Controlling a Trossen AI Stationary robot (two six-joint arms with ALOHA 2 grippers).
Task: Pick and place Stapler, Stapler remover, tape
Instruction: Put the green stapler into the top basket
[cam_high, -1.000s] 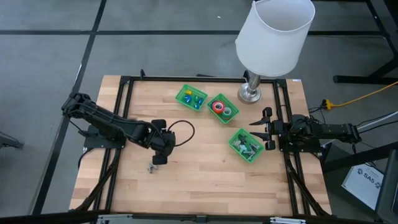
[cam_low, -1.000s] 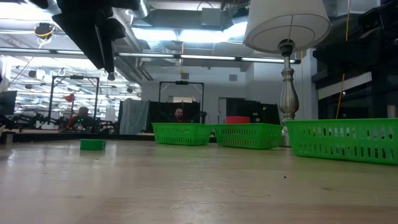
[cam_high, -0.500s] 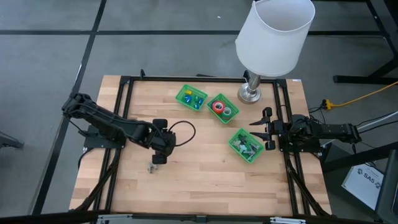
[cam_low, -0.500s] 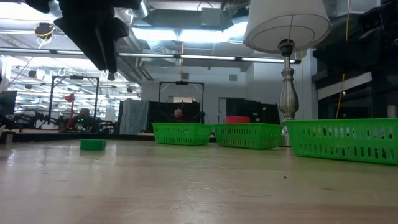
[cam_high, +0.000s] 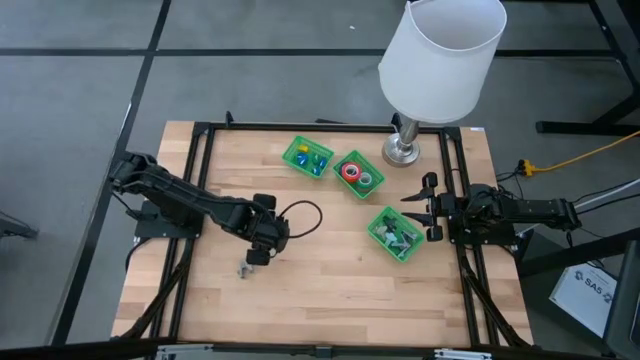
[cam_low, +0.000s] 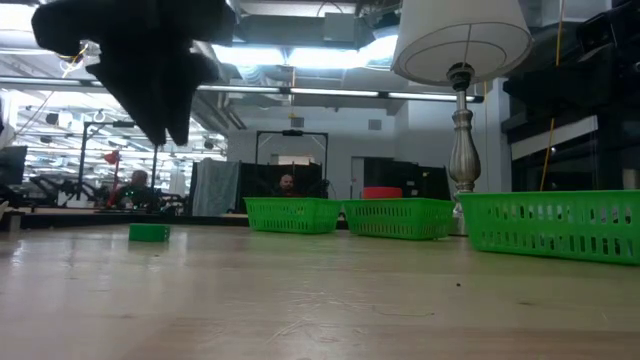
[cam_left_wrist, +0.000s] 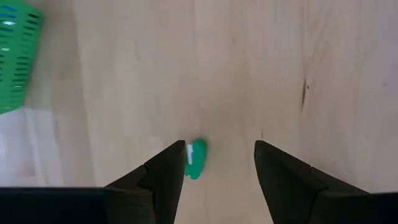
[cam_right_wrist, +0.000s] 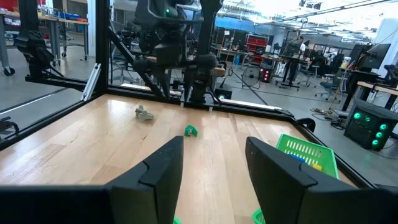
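My left gripper (cam_high: 262, 250) hangs open above the middle left of the table, fingers pointing down. In the left wrist view (cam_left_wrist: 217, 165) a small green item with a white part (cam_left_wrist: 195, 159) lies on the wood just inside one finger, untouched. It also shows in the low view (cam_low: 149, 232) and the right wrist view (cam_right_wrist: 190, 130). A small grey item (cam_high: 243, 270) lies just toward the near edge from the gripper. A red tape roll (cam_high: 350, 171) lies in the middle green tray (cam_high: 368, 190). My right gripper (cam_high: 425, 208) waits open at the table's right edge.
Three green trays stand in a slanting row: a far one (cam_high: 295, 148) with blue and yellow things, the middle one, and a near right one (cam_high: 410, 248) with pale items. A lamp with a white shade (cam_high: 442, 55) stands at the far right on its metal base (cam_high: 402, 152). Bare wood lies toward the near edge.
My left gripper has come lower over the small green item. Its fingers stay open. The items on the table have kept still.
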